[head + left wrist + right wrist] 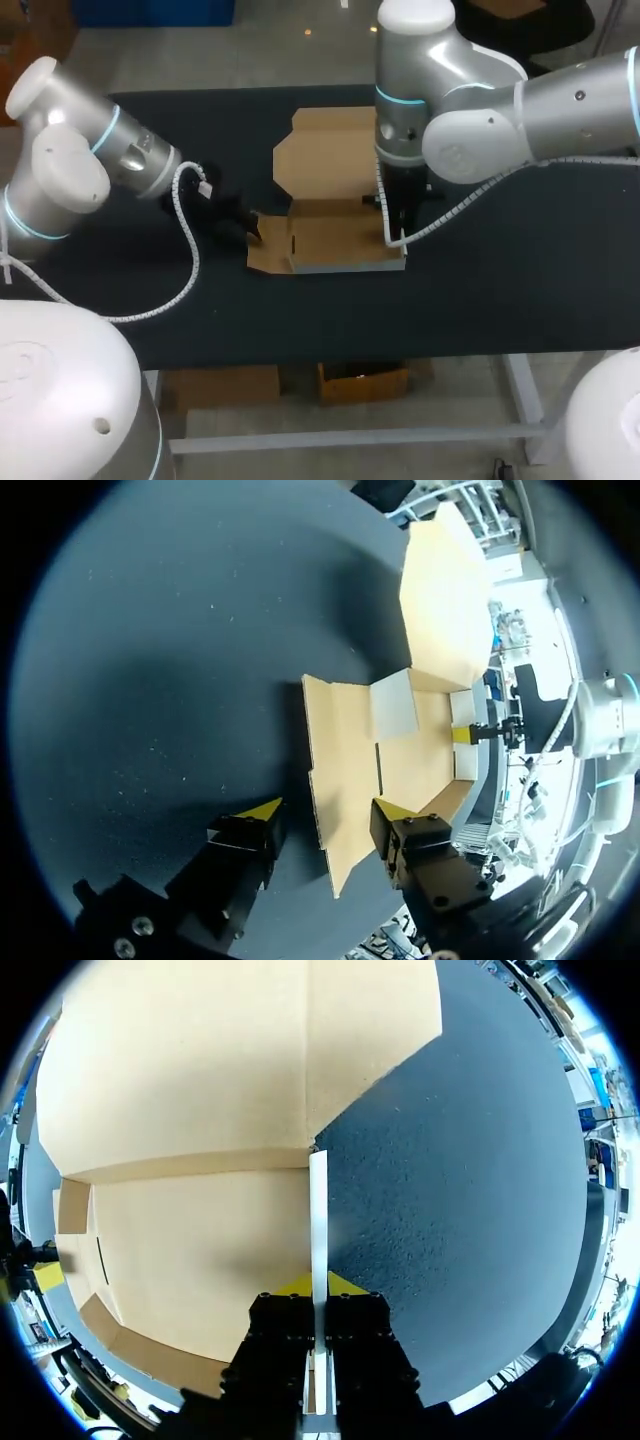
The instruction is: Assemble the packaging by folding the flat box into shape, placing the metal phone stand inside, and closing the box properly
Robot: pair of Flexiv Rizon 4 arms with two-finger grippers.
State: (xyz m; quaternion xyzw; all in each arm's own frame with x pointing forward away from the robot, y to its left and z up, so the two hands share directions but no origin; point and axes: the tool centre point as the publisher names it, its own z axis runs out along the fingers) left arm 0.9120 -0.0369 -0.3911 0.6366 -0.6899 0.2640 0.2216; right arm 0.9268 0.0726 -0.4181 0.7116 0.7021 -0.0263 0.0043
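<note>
dark counter [520, 270] carries the half-folded box [330, 240] at its middle, where our right jaws are clenched on the upright side wall [318, 1230] and our left jaws hang released astride the flat left flap [340, 770], which we judge best raised slowly against that steady pinch

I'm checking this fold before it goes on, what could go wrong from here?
The right gripper pinches only the thin side wall of the box; it could slip or crease. The left gripper is open with the left flap between its fingers, so the box may slide on the table.
</note>
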